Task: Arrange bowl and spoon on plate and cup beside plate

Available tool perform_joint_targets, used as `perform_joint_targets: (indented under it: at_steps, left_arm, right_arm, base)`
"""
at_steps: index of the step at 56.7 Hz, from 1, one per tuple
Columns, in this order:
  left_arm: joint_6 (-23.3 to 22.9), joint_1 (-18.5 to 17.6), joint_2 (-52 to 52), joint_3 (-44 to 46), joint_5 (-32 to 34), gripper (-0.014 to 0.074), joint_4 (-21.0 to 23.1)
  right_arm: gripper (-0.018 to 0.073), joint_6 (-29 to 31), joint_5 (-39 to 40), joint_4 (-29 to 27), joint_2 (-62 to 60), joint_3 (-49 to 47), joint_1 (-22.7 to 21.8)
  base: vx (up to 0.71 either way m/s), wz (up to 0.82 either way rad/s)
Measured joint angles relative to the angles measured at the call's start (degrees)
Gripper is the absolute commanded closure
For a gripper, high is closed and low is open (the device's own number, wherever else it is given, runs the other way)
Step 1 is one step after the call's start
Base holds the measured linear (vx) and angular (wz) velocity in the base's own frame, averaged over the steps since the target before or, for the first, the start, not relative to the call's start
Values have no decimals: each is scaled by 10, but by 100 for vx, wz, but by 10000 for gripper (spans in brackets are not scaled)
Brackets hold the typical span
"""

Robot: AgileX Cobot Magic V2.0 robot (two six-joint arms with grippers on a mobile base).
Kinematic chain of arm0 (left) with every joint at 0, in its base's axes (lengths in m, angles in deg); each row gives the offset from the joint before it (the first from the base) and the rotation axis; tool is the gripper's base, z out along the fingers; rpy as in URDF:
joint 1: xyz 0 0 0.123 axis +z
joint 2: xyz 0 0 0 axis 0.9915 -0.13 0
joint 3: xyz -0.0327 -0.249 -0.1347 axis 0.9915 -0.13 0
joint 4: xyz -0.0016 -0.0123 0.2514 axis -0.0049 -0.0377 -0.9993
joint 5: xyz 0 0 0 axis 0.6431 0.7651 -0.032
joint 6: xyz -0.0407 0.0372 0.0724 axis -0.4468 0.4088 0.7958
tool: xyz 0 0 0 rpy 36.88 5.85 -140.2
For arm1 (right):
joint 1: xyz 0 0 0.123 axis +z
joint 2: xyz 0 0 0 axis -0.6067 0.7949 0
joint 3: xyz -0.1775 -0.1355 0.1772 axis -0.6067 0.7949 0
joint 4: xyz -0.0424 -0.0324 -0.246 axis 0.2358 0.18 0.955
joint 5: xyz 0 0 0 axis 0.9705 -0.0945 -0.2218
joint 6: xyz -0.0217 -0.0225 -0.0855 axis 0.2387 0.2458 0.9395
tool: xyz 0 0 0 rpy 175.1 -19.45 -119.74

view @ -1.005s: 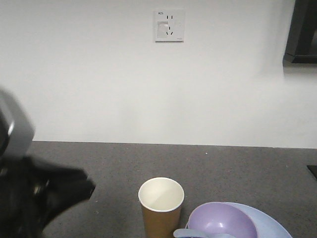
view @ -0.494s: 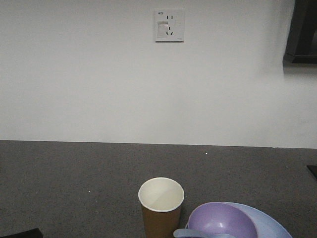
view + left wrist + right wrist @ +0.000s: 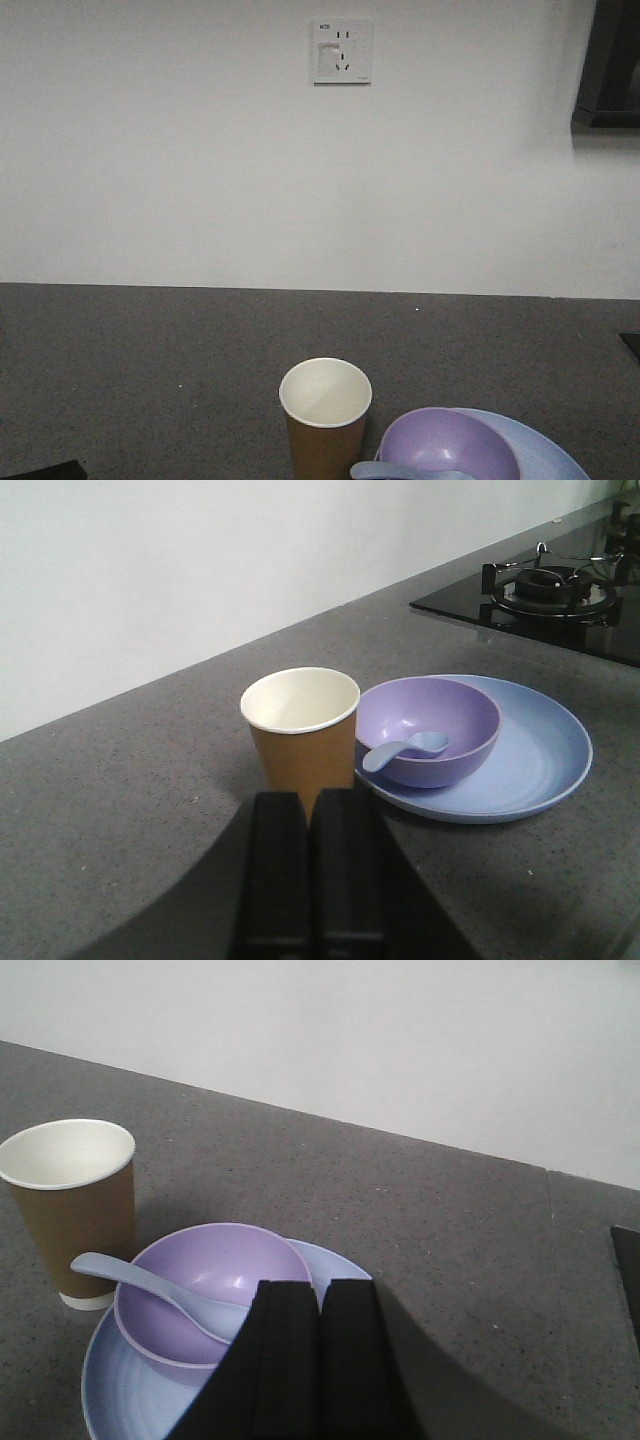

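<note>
The bowl (image 3: 430, 730) is seen resting on the plate (image 3: 540, 755), toward its left side, and is upright. The spoon (image 3: 400, 750) is laid in the bowl, with its scoop down inside and its handle leaned over the near-left rim. In the right wrist view the same bowl (image 3: 210, 1285) is shown on the left part of the plate (image 3: 130, 1395), and the spoon (image 3: 150, 1285) is seen with its handle pointed out toward the cup (image 3: 70, 1210). The cup (image 3: 300, 730) is stood upright on the surface (image 3: 120, 810) just beside the plate, on its left; whether the two touch cannot be told. Its cream inside is shown open to the top.

In the front view the cup (image 3: 325, 415) is found at the lower edge, with the bowl (image 3: 445, 445) and plate (image 3: 545, 450) to its right, and the handle and part of the scoop of the spoon (image 3: 375, 470) are visible.

The left fingers (image 3: 310, 875) are pressed together with nothing between them, and are held near the cup's near side, apart from it. The right fingers (image 3: 315, 1360) are likewise closed together on nothing, and overlap the bowl's right edge in the view; contact cannot be judged.

A gas hob (image 3: 550, 590) is set into the surface far right. A wall socket (image 3: 342, 52) is mounted on the white wall behind.
</note>
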Motion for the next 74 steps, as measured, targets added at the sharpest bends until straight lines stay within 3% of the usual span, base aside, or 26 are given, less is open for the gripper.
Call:
perform_joint_targets:
  at_steps: [8, 13, 21, 32, 41, 47, 74]
  left_arm:
    - [0, 0, 0, -7, 7, 596, 0]
    - [9, 20, 13, -30, 33, 596, 1]
    - [13, 124, 85, -114, 83, 596, 22]
    - [13, 277, 251, -251, 92, 596, 29]
    - [13, 344, 356, -313, 70, 596, 26]
    - [13, 359, 364, -318, 46, 596, 11]
    - [13, 359, 364, -318, 37, 596, 5]
  right_arm:
    - [568, 0, 0, 0, 0, 0, 0]
    - [568, 0, 0, 0, 0, 0, 0]
    - [568, 0, 0, 0, 0, 0, 0]
    - [568, 0, 0, 0, 0, 0, 0]
    - [568, 0, 0, 0, 0, 0, 0]
    - [568, 0, -2, 0, -2, 0, 0]
    - [568, 0, -4, 0, -2, 0, 0]
  base:
    - [0, 0]
    - [0, 1]
    - [0, 0]
    - [0, 0]
    - [0, 0]
    - [0, 0]
    - [0, 0]
